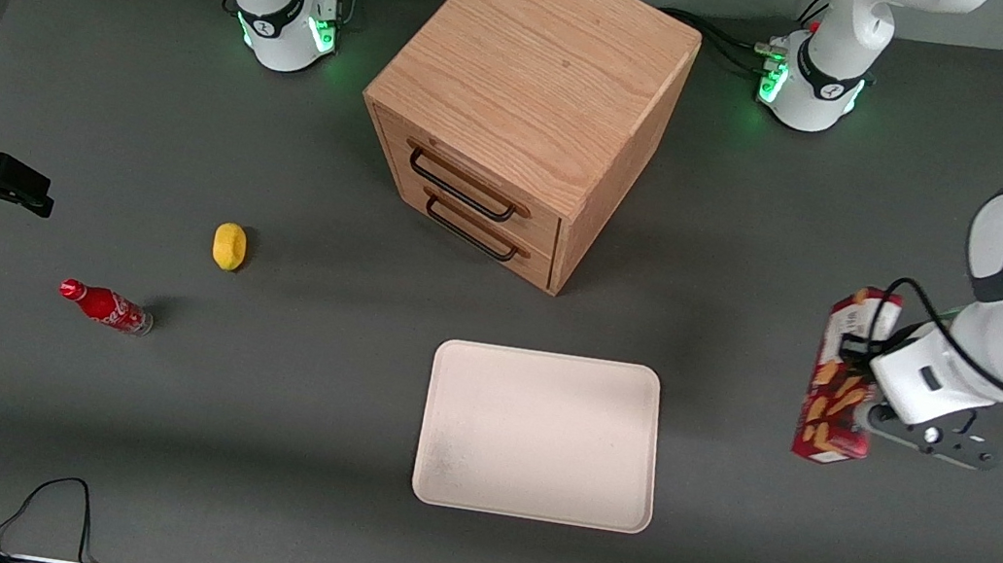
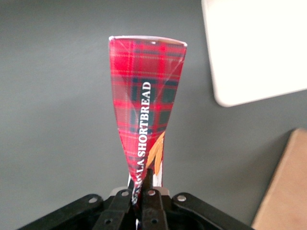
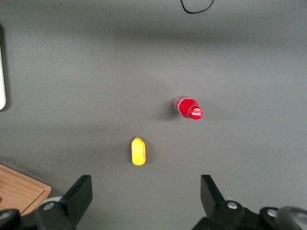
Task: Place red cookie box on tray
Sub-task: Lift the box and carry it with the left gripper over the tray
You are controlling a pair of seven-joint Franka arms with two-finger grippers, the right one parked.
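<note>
The gripper [image 2: 142, 191] is clamping the red cookie box [image 1: 841, 376] by one end — lifted, hanging toward the working arm's end, well apart from the tray [image 1: 541, 436].

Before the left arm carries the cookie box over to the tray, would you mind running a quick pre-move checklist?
1. Grip: gripper shut on the red cookie box, ok.
2. Box off the table: cannot tell.
3. Tray bare, room for the box: ok.
4. Path from box to tray: open table, ok.
5. Wooden drawer cabinet farther from the front camera than the tray, off the path: ok.
6. Hold centred on the box: no.
</note>
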